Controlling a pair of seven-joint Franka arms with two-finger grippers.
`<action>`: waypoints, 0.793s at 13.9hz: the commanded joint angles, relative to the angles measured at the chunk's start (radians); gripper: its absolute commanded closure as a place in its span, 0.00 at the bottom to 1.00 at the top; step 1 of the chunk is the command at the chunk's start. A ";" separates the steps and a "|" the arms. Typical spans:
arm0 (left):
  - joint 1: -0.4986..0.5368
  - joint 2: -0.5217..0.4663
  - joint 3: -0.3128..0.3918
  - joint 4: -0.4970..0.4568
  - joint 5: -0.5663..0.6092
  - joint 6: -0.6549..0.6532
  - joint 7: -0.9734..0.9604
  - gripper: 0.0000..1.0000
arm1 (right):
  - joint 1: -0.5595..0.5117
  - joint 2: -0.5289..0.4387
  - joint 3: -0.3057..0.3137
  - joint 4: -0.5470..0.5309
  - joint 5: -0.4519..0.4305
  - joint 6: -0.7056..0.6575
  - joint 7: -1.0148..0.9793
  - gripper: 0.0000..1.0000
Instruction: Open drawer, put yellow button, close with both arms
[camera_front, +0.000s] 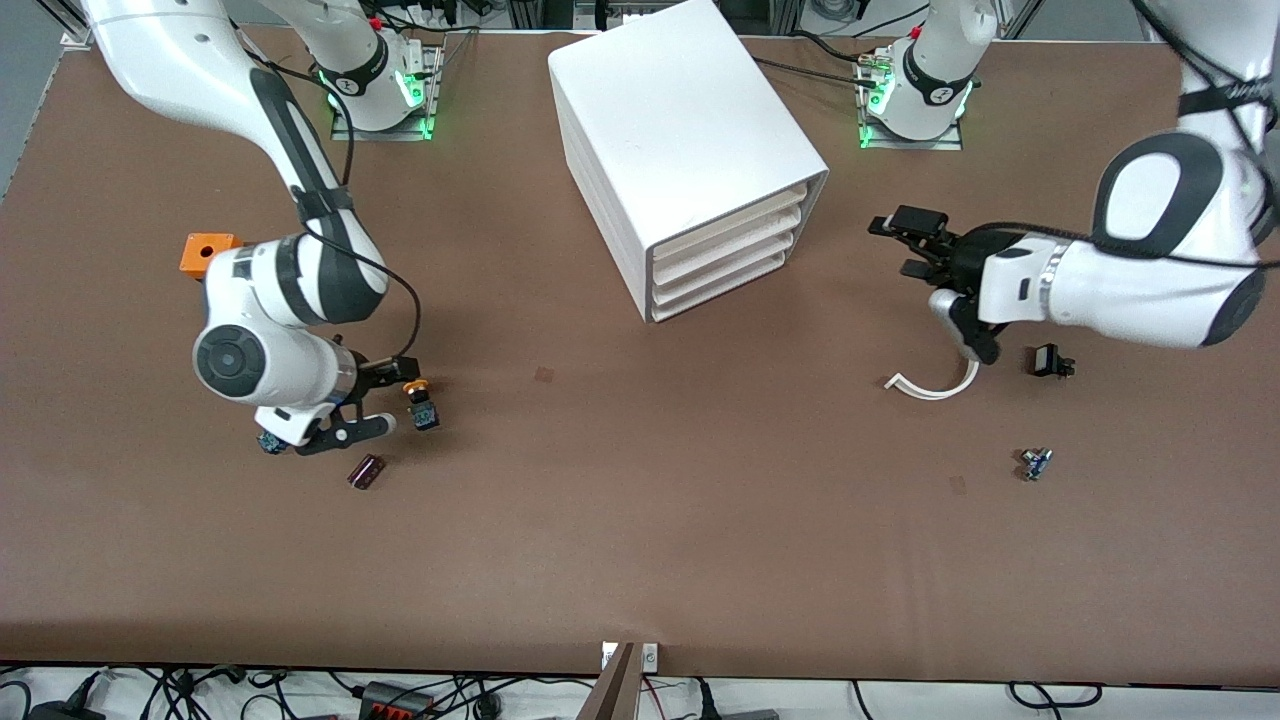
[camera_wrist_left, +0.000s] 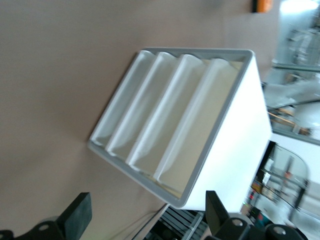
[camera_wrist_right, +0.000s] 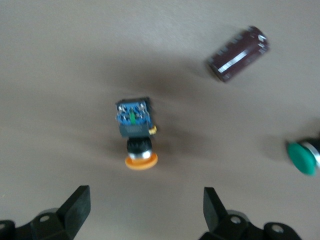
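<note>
I see the drawer (camera_front: 728, 216), the top white tray in the cabinet (camera_front: 680, 120), pushed fully in, level with the three below. The yellow button (camera_wrist_right: 135, 134) lies on its side on the table, orange cap (camera_wrist_right: 141, 161) pointing toward my right gripper's fingers (camera_wrist_right: 76, 206), centred between them, untouched.

An orange block (camera_front: 207, 251), dark cylinder (camera_front: 366, 471), green button (camera_wrist_right: 303, 157), and white curved strip (camera_front: 935, 386) lie about.

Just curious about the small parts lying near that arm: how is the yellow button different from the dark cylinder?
The yellow button has an orange-yellow cap on a black-and-blue body; the dark cylinder is plain maroon with a pale stripe. The button sits farther from the front camera than the cylinder. Both lie on their sides on the table, untouched.
</note>
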 joint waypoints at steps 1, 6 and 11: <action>0.005 0.089 0.001 -0.039 -0.140 -0.025 0.192 0.00 | 0.025 0.047 -0.003 0.014 -0.008 0.057 -0.005 0.00; -0.002 0.162 -0.005 -0.194 -0.352 -0.032 0.272 0.00 | 0.043 0.112 -0.003 0.023 -0.030 0.123 -0.022 0.00; -0.001 0.217 -0.068 -0.234 -0.453 -0.048 0.439 0.20 | 0.049 0.146 -0.003 0.028 -0.025 0.168 -0.008 0.00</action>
